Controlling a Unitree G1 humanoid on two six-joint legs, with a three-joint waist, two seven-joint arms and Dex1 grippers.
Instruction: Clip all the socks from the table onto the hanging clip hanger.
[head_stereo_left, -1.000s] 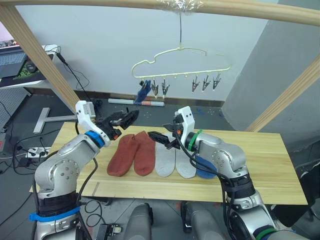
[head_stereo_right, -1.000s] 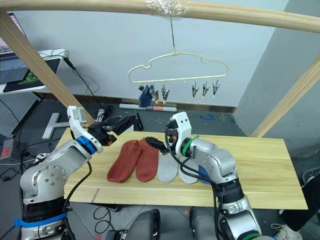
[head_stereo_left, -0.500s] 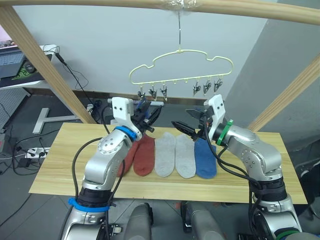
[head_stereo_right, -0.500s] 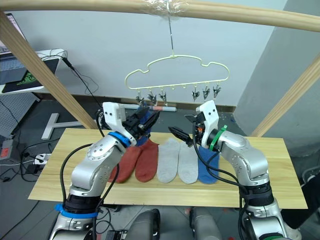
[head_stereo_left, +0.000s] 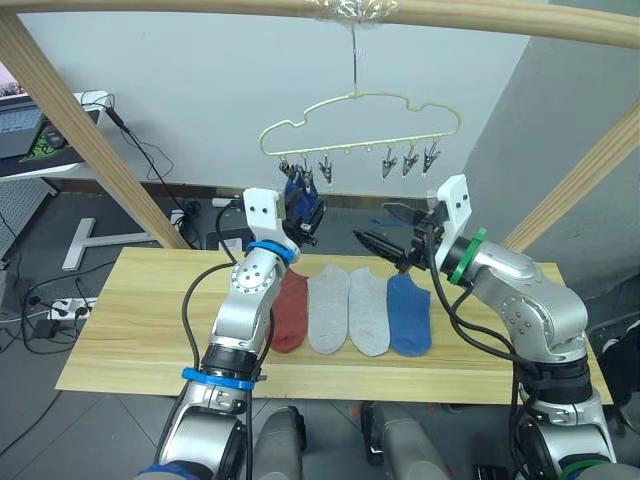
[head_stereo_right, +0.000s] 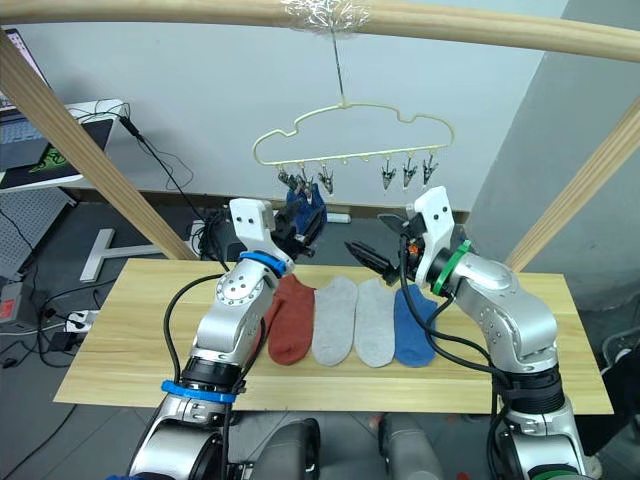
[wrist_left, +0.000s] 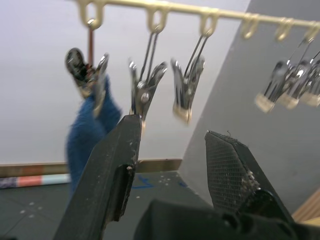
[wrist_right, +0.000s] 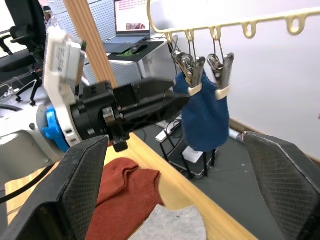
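I have my left gripper (wrist_left: 172, 150) raised under the pale-yellow cloud-shaped wire clip hanger (head_stereo_left: 360, 120), fingers spread and holding nothing; one finger looks to touch the second dark metal clip (wrist_left: 145, 87), though blur makes that unsure. A blue sock (wrist_right: 202, 117) hangs from the first clip. My right gripper (head_stereo_left: 385, 240) hovers wide open and empty above the light wooden plank table (head_stereo_left: 130, 320), where rust-red (head_stereo_right: 290, 320), two light grey (head_stereo_right: 355, 320) and one blue sock (head_stereo_right: 412, 325) lie side by side.

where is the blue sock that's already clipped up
The blue sock hangs from the leftmost clip of the clip hanger, above the table's far edge, just behind the left gripper.
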